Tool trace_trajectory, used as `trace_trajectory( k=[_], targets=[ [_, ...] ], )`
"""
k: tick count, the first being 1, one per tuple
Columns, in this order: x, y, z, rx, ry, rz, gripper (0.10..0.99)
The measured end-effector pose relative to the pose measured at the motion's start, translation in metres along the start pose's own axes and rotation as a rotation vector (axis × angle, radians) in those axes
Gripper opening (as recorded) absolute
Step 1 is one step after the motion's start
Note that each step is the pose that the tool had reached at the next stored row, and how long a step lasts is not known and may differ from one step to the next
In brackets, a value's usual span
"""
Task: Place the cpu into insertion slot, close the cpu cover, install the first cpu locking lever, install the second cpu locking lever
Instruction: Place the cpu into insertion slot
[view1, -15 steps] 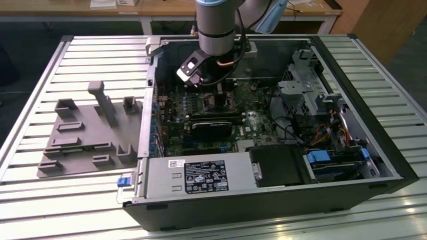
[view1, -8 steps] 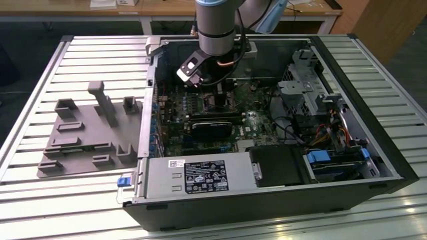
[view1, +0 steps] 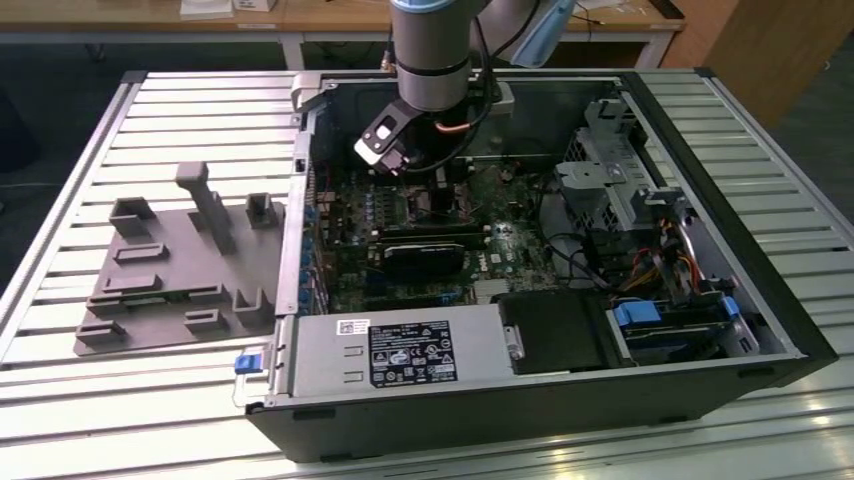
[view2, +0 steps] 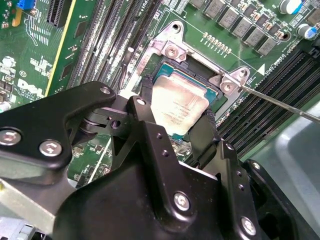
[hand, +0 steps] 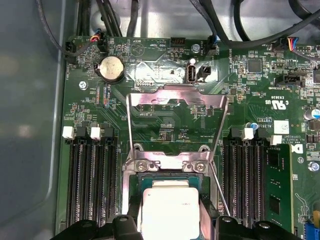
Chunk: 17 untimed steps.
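Observation:
The cpu (view2: 180, 106), a pale silver square chip, sits between my two black fingers (view2: 143, 114) right at the insertion slot (view2: 200, 80). My gripper (view2: 175, 119) is shut on its two opposite edges. In the first wrist view the cpu (hand: 170, 210) lies over the insertion slot (hand: 165, 178), flanked by my gripper (hand: 170, 222). The cpu cover (hand: 175, 97), a silver frame with a window, is swung open and lies back on the green board. Two thin locking levers (hand: 220, 192) stand free beside the slot. In the exterior view my gripper (view1: 424, 182) reaches down into the open computer case (view1: 534, 390).
Long black memory slots (hand: 92, 190) run along both sides of the socket. A coin battery (hand: 111, 68) and cables sit beyond the cover. A black card (view1: 427, 255) lies across the board. A grey fixture plate (view1: 174, 270) rests on the slatted table at the exterior view's left.

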<state>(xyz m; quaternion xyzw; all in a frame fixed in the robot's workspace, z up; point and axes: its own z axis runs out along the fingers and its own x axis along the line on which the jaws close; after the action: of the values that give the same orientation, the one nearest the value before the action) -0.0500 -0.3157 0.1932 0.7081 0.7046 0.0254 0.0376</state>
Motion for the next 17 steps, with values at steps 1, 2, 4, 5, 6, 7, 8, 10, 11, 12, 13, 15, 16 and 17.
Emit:
trace_trajectory(
  k=[1, 2, 4, 5, 6, 7, 8, 10, 11, 12, 13, 15, 16, 17],
  targets=[
    [0.0, 0.0, 0.0, 0.0, 0.0, 0.0, 0.541],
    [0.0, 0.0, 0.0, 0.0, 0.0, 0.0, 0.541],
    [0.0, 0.0003, 0.0001, 0.0, -0.0007, 0.009, 0.541],
    [0.0, 0.0004, 0.0002, 0.0, -0.0014, 0.016, 0.541],
    [0.0, 0.0004, 0.0002, 0.0, -0.0022, 0.025, 0.541],
    [0.0, 0.0004, 0.0003, 0.001, -0.0029, 0.033, 0.541],
    [0.0, 0.0005, 0.0002, 0.001, -0.0033, 0.037, 0.541],
    [0.0, 0.0005, 0.0003, 0.001, -0.0033, 0.037, 0.541],
    [0.0, 0.0005, 0.0002, 0.001, -0.0034, 0.037, 0.541],
    [0.0, 0.0005, 0.0003, 0.001, -0.0033, 0.037, 0.541],
    [0.0, 0.0005, 0.0003, 0.001, -0.0034, 0.037, 0.541],
    [0.0, 0.0004, 0.0002, 0.001, -0.0034, 0.037, 0.553],
    [0.0, 0.0005, 0.0003, 0.001, -0.0033, 0.037, 0.616],
    [0.0, 0.0005, 0.0003, 0.001, -0.0033, 0.037, 0.616]
  ],
)
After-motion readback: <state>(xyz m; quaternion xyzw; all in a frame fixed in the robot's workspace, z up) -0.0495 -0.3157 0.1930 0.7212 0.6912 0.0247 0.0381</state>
